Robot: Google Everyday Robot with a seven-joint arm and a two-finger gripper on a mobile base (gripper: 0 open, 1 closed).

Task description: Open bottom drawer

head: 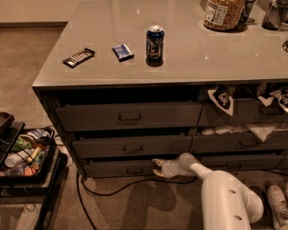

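The bottom drawer (108, 169) is the lowest dark grey front of the left stack, with a small pull (134, 170) at its centre. Its front sits about flush under the middle drawer (130, 146). My gripper (156, 167) is low at the right end of the bottom drawer's front, just right of the pull and pointing left. Its two pale fingers (155, 161) stand apart, one above the other, with nothing between them. My white arm (225, 197) reaches in from the lower right.
On the counter (189, 58) stand a can (154, 43), a blue packet (122, 52), a dark bar (78, 57) and a jar (223, 13). A black cable (117, 189) lies on the carpet. A tray of items (24, 152) stands at left. The right stack holds white cloths (261, 130). A shoe (278, 204) lies at right.
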